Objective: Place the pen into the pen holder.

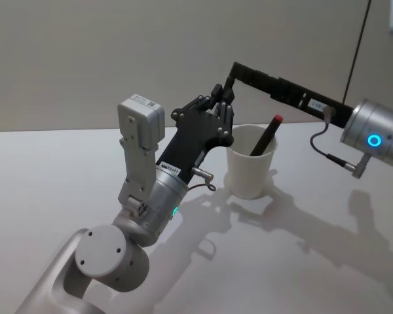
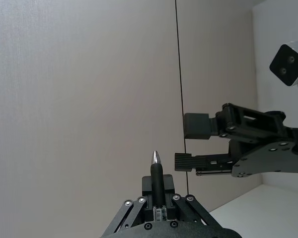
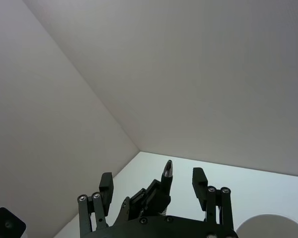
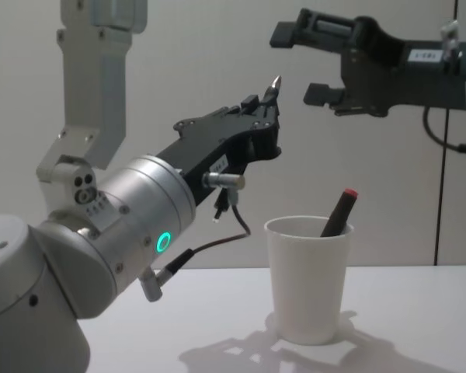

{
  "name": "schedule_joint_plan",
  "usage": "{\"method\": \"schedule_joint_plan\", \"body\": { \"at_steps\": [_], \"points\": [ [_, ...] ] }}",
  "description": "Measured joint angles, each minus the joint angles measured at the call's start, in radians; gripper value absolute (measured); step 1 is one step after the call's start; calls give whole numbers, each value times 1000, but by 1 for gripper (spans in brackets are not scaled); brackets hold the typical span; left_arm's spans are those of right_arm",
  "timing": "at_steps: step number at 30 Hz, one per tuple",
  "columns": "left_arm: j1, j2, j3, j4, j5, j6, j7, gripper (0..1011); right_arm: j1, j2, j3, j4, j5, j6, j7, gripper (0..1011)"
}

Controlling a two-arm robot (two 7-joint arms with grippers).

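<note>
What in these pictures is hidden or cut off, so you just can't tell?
- Red-capped pen: its lower part is hidden by the pen holder's wall in the chest and head views.
- Silver-tipped pen: its body is hidden inside the left gripper in the chest view.
- Pen holder: cut off by the picture's edge in the right wrist view.

White pen holder (image 1: 252, 171) upright, red-capped pen (image 1: 267, 134) leaning inside, silver-tipped black pen (image 2: 157, 176) gripped in left pincer (image 2: 158, 192)

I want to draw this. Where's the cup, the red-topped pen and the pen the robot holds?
pen holder (image 4: 308, 280), chest view, front wall.
red-topped pen (image 4: 338, 211), chest view, dark shaft.
held pen (image 2: 157, 181), left wrist view, black barrel.
</note>
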Motion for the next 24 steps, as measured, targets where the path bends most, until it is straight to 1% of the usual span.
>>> {"method": "schedule_joint_plan", "body": {
  "at_steps": [7,12,18,24],
  "points": [
    [0,-1,0,1,4,1,-1,130,19,-11,-18,35,-41,-23,15,1002],
    [-1,-1,-1,1,6,1,-1,130,34,-21,-27,64,-51,-32,23,1002],
    [-1,-2,-1,1,7,1,-2,130,55,-35,-37,101,-53,-36,34,1002],
    [-1,-2,-1,1,8,1,-2,130,74,-47,-45,137,-40,-32,43,1002]
  ]
}}
